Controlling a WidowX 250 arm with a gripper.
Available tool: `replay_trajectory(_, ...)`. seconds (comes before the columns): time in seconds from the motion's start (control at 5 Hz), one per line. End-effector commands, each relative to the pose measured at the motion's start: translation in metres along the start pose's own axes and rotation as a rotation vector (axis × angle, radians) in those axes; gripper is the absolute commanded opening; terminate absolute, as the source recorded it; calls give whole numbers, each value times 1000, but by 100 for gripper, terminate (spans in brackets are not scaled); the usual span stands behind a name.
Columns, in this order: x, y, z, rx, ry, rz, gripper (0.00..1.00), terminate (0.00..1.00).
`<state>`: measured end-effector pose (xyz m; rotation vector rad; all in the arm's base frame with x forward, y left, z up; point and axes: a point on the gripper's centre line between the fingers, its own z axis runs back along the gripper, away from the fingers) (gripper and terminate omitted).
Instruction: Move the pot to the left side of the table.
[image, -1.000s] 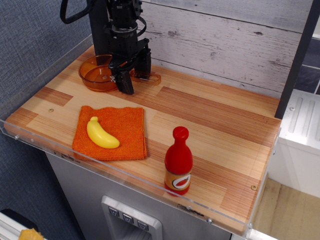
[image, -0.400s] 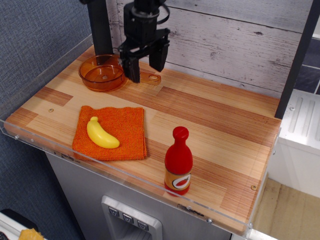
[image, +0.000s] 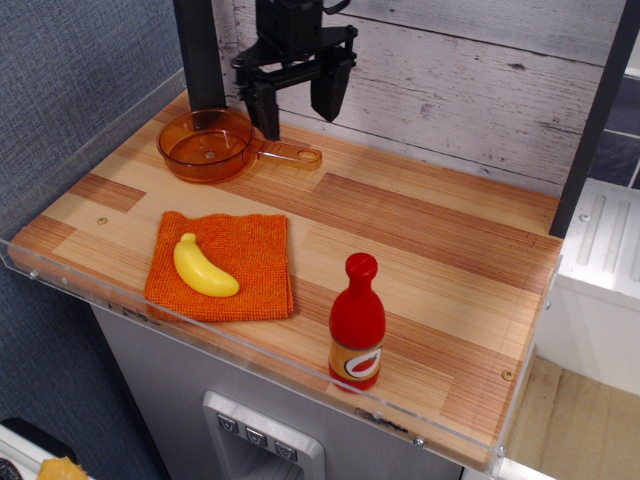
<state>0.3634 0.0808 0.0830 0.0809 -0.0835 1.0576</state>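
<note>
The pot (image: 207, 146) is a shallow amber-orange translucent saucepan standing at the back left of the wood-plank table (image: 420, 230), its flat handle (image: 291, 154) pointing right. My black gripper (image: 297, 110) hangs open and empty above the handle, well clear of it, with its two fingers spread apart in front of the back wall.
An orange cloth (image: 226, 265) with a yellow banana (image: 203, 266) on it lies at the front left. A red sauce bottle (image: 357, 322) stands near the front edge. A black post (image: 200, 50) rises behind the pot. A clear acrylic rim (image: 90, 120) lines the table's edges.
My gripper has let go of the pot's handle, risen and shifted a little to the right. The pot stays at the back left with its handle now fully in view.
</note>
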Motion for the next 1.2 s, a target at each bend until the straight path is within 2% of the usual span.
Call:
replay_trajectory(0.0,-23,39,41,118,-13,-418,100,0)
replay_trajectory(0.2,-33,62,45,223,-71,-460,100,0)
replay_trajectory(0.4,-26,93,45,213,-44,-540,100,0)
replay_trajectory(0.6,-17,125,47,144,-104,-669,100,0)
replay_trajectory(0.8,-12,152,59,105,-126,-676,100,0)
replay_trajectory(1.0,-12,152,59,105,-126,-676,100,100)
